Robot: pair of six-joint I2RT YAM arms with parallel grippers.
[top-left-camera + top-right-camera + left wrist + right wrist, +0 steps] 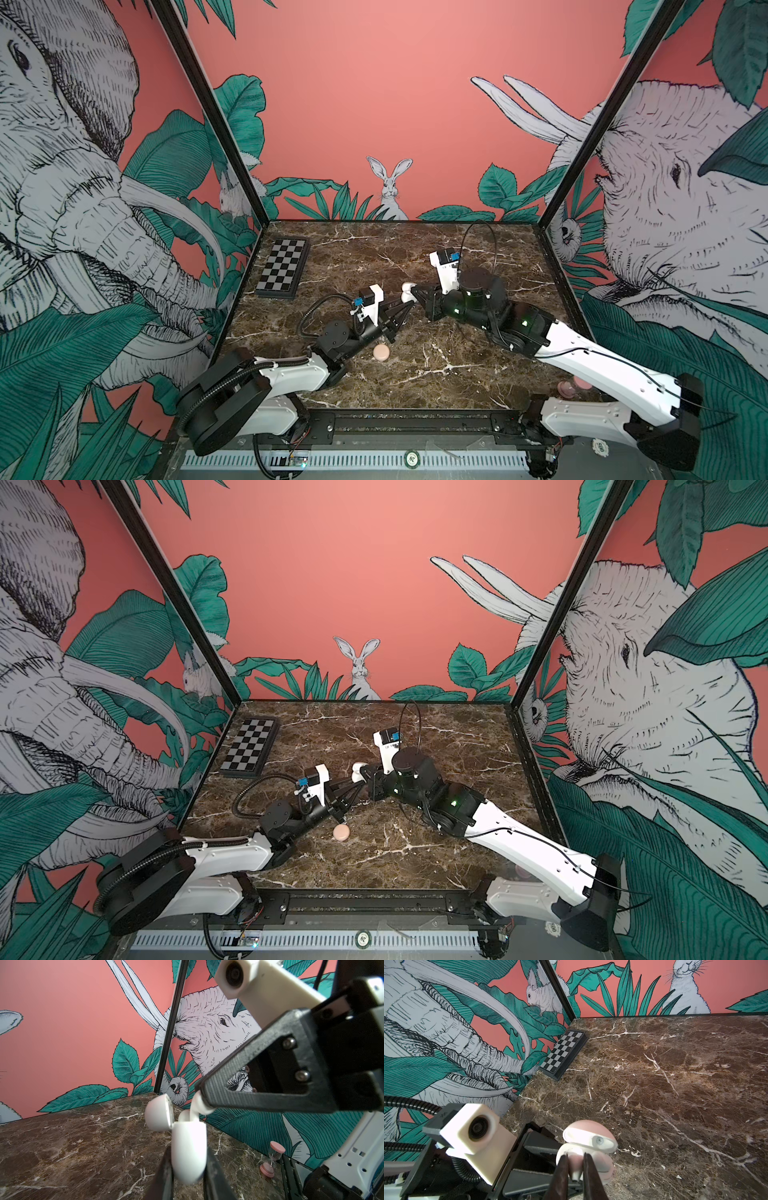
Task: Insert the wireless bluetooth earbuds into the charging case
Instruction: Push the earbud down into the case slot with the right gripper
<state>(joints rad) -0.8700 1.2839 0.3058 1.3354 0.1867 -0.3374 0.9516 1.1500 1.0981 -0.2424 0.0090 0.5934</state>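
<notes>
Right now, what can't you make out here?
Case wells: left wrist view, own wall hides them; right wrist view, earbud and right fingers cover them, blurred.
Second earbud: mostly hidden, its top just shows above the case wall.
Case in both top views: tiny, partly under right gripper.
Hourglass in a top view: right arm covers most.

You are getting open table (pixel 519 266) far right and front-centre. The chessboard (pixel 282 268) is filling the far-left corner, a pink puck (pixel 381 352) is lying beside the left arm (pixel 291 370), an hourglass (pixel 272 1158) seemingly crowding the right arm (pixel 602 365).

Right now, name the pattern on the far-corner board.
Black-and-grey checks on the board; best in right wrist view.
</notes>
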